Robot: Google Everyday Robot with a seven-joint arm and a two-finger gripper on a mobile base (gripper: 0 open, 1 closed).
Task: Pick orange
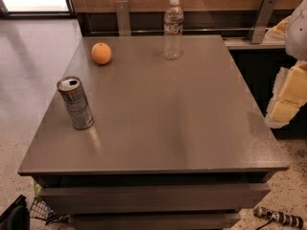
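The orange (101, 53) is a small round orange fruit resting on the grey table (168, 128) near its far left corner. My gripper (287, 96), white with yellow parts, hangs at the right edge of the view, beside the table's right side and far from the orange. It holds nothing that I can see.
A silver drink can (75, 103) stands upright near the table's left edge, in front of the orange. A clear water bottle (173, 28) stands at the far edge. A wooden wall with metal brackets runs behind. A striped object (280, 218) lies on the floor at bottom right.
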